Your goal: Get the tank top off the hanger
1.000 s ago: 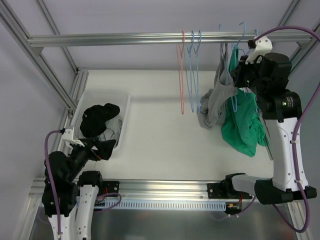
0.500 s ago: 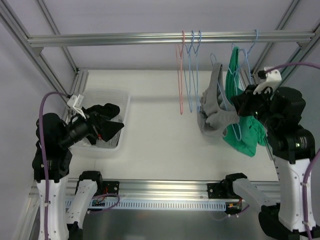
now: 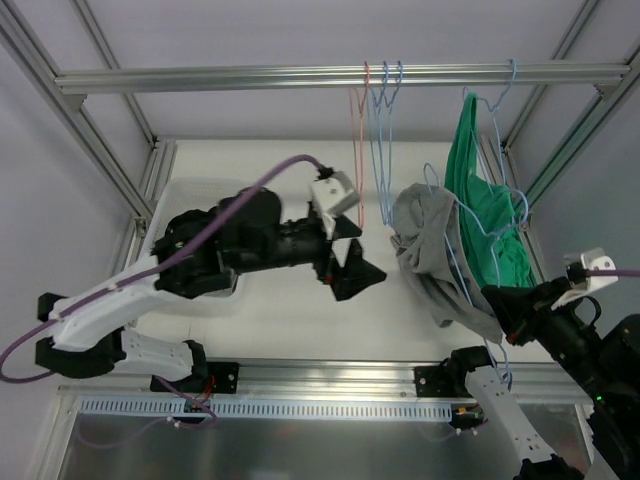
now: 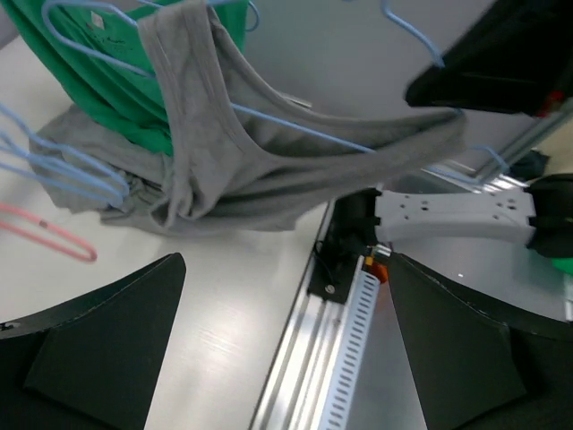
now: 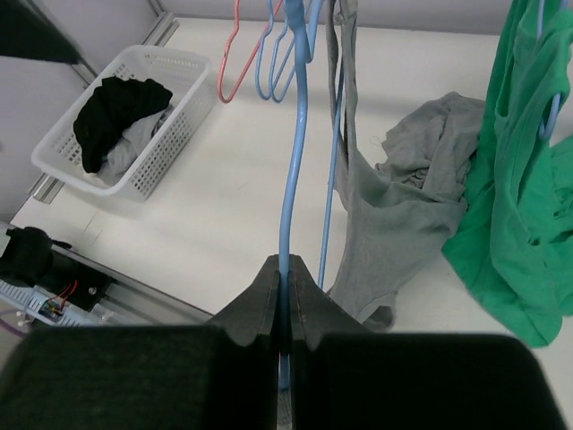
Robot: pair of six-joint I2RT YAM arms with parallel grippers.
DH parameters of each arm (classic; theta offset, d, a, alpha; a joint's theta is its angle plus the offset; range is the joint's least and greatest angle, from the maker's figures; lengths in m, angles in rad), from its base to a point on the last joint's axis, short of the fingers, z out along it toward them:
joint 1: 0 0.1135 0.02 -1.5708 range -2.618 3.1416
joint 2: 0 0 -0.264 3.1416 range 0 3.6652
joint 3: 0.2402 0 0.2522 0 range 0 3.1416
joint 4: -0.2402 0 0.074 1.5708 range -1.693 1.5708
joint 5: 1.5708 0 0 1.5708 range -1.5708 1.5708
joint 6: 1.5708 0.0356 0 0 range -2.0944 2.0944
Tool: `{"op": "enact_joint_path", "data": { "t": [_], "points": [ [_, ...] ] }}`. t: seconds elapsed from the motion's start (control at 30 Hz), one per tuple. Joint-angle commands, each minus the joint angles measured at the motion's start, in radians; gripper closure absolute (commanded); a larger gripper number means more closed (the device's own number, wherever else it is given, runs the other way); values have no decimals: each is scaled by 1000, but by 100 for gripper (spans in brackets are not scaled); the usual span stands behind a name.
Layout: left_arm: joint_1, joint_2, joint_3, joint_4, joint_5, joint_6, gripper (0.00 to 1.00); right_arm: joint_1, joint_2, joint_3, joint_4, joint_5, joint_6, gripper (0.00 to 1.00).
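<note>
I am holding a hanger up over the table.
My right gripper (image 5: 285, 272) is pinching the blue hanger (image 5: 296, 152) tight. The gray tank top (image 3: 428, 238) is hanging on it, toward the table's (image 3: 285, 185) right edge. My left gripper (image 3: 353, 262) is moving, wide open, empty, just beside it.

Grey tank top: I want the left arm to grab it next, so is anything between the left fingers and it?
Nothing visible. The left gripper, fingers open, faces the grey tank top across bare white table. The green garment hangs behind it, and the right gripper holds the tank top's light blue wire hanger.
</note>
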Motion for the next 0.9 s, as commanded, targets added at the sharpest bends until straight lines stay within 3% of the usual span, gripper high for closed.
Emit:
{"op": "enact_joint_path", "data": {
  "t": [0.0,0.3,0.7,0.73,0.8,0.83,0.87],
  "points": [
    [-59,124,93,108,-265,113,1,-3,-47,68,-115,-33,21,100],
    [-78,445,297,214,-220,101,10,21,-84,257,-269,-19,65,100],
    [-78,500,343,266,-131,81,23,50,-45,275,-264,-91,55,100],
    [-78,500,343,271,-129,81,37,50,-45,275,-261,-96,55,100],
    [-78,505,343,275,-119,79,48,50,-45,272,-257,-109,55,100],
    [-78,505,343,277,-111,76,49,52,-45,269,-254,-109,50,100],
    [-78,507,341,282,-106,72,41,52,-43,266,-253,-103,49,100]
  ]
}}
